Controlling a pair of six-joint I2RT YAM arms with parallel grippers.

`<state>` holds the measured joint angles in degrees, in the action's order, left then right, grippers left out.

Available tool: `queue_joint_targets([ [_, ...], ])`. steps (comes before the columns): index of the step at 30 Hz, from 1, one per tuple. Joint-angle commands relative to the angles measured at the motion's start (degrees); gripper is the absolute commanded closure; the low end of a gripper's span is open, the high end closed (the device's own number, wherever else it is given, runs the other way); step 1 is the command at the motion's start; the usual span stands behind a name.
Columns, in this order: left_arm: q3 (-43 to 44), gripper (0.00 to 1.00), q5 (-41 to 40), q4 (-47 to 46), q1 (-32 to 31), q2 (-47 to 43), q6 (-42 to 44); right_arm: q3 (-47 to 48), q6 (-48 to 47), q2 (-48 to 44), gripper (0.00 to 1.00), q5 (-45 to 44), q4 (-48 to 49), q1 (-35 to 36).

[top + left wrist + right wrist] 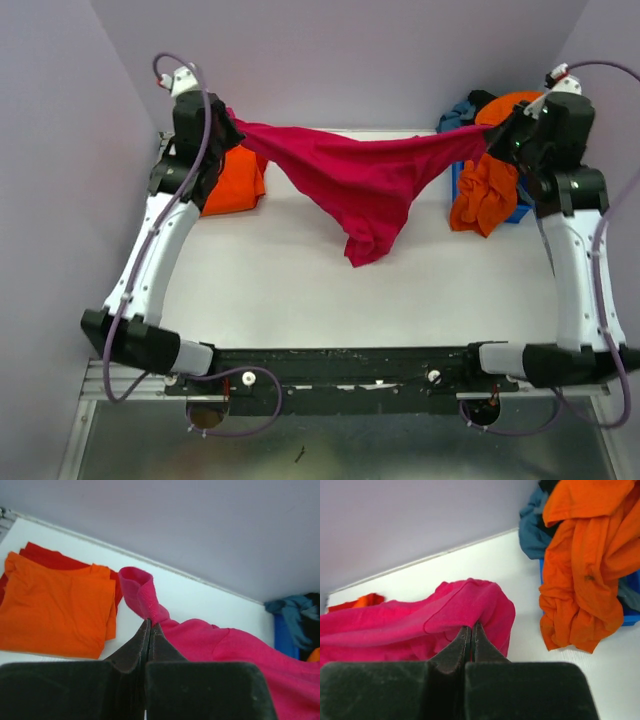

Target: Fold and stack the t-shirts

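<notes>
- The left hand [230,117] was pressed together on one end of the magenta-pink t-shirt [365,185], up at the far-left side of the table [300,290]. In the wrist view its fingertips [148,630] were clamped on a twisted tail of the cloth.
- The right hand [490,135] was over at the far right, fingers closed and pinching a fold at the other end of the same shirt.
- So the shirt was strung in the air between the two hands. Its top edge ran nearly straight from hand to hand, and its lower edges sloped in to a V.
- The middle sagged in a bunch toward the table's centre; whether that low point touched the surface, I could not tell.
- There was plenty of room up front, with a broad bare stretch of white table between the hanging shirt and the arm bases.
- On the left, the folded orange t-shirt [235,180] lay flat just beside the left arm, on top of a red t-shirt [50,557] whose edge peeked out on the far side.
- On the right, the loose orange t-shirt [485,190] spilled over the blue bin [520,212] and down onto the table.
- A teal-blue t-shirt [460,115] and a black t-shirt [482,98] were heaped behind it.
- Lavender walls [380,60] closed in on three sides, with the back wall close behind the shirt.
</notes>
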<state>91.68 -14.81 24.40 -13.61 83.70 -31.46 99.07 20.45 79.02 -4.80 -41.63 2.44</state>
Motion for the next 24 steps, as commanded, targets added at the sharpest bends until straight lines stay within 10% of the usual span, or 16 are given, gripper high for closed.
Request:
queue_joint_targets([
  [1,-0.79,1.0,-3.03,6.17,0.33,-11.96,1.58,-7.55,-1.73,-14.83,0.99,9.7,3.56,-0.33],
  [9,2.96,1.0,-8.57,16.01,0.25,-28.85,4.22,-7.59,-1.99,-30.24,0.99,13.94,-0.64,-0.33],
  [17,18.8,1.0,-8.74,20.95,0.25,-23.86,5.27,8.68,-1.64,-22.7,0.99,9.9,-9.52,-0.33],
  [24,0.64,1.0,-7.17,9.02,0.51,-16.92,3.26,-4.22,0.56,-12.86,0.99,7.26,-3.12,-0.33],
])
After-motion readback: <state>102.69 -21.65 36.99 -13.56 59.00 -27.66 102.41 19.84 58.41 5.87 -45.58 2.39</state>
